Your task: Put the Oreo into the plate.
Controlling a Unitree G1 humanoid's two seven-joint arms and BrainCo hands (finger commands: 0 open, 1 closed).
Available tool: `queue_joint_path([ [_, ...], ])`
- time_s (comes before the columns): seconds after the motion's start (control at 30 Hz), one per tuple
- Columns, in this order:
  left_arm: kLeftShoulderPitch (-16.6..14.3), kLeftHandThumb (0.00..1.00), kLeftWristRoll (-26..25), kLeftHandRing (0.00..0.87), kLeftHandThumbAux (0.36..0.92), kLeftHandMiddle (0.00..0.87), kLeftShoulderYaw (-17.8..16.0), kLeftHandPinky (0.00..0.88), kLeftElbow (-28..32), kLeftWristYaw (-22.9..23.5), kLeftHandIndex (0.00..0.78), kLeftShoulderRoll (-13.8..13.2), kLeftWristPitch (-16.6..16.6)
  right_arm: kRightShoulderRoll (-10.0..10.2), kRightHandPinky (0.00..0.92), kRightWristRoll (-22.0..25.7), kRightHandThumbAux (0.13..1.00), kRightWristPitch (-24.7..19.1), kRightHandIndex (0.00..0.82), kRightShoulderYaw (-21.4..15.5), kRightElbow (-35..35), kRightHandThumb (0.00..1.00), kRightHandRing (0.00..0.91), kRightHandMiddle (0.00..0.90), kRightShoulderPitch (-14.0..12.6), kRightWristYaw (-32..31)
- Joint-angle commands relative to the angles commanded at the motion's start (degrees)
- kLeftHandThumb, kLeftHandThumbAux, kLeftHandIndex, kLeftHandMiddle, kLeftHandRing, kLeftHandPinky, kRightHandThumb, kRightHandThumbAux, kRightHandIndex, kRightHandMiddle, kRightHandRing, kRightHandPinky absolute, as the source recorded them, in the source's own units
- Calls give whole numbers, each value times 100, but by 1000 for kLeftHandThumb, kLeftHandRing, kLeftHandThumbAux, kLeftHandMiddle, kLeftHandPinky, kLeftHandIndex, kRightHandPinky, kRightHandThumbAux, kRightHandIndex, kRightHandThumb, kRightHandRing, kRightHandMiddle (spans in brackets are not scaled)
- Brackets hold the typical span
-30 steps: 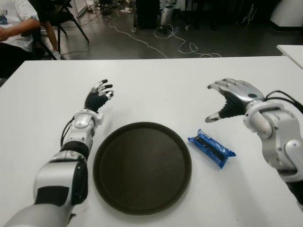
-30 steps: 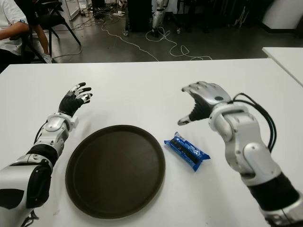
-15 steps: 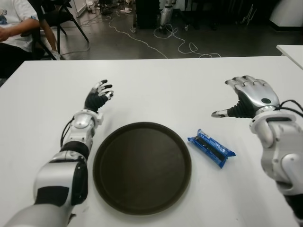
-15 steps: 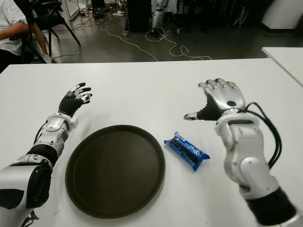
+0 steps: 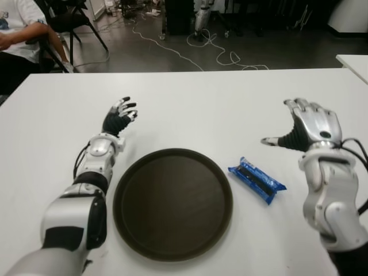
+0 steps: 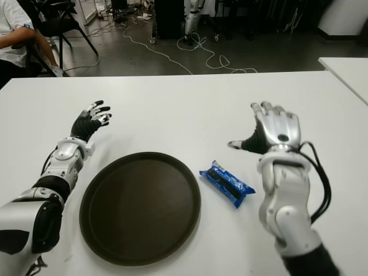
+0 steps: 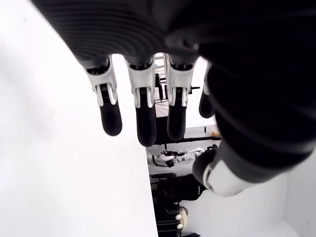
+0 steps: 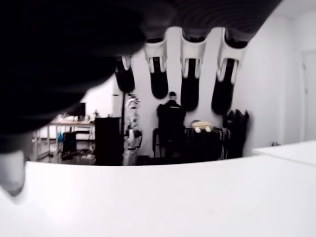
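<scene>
A: What differs from a second ago?

B: The right hand [image 5: 307,125] has drawn back from 12 o'clock above the Oreo [image 5: 257,180] toward 2 o'clock, its palm turning upright. The fingers are spread and hold nothing.

A: So the grasp is off?

B: Likely it has not begun; the Oreo lies untouched on the table [image 5: 190,109], just beside the plate [image 5: 172,203] at its 3 o'clock (not in it).

A: And the packet itself?

B: A blue wrapper with a dark biscuit picture, lying flat and slanted.

A: The left hand [image 5: 119,117]?

B: Idle at the plate's 11 o'clock, fingers spread.
</scene>
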State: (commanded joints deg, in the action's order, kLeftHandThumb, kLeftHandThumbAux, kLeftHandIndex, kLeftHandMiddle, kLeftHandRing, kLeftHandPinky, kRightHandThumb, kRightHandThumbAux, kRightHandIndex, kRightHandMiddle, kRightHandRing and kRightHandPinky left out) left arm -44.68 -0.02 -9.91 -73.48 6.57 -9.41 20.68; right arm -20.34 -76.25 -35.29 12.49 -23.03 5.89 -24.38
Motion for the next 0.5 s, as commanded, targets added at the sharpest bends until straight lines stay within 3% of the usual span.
queue_joint_path([
  [0.27,0,30,6,210,736,212,1,223,-5,-17,118,-4,8,258,510,76,544,87,242,55,174,0,484,498,-73,147],
  [0.5,-3,24,30,206,738,209,19,217,-13,-43,119,-9,6,385,523,72,540,234,259,106,195,0,534,521,-139,212],
])
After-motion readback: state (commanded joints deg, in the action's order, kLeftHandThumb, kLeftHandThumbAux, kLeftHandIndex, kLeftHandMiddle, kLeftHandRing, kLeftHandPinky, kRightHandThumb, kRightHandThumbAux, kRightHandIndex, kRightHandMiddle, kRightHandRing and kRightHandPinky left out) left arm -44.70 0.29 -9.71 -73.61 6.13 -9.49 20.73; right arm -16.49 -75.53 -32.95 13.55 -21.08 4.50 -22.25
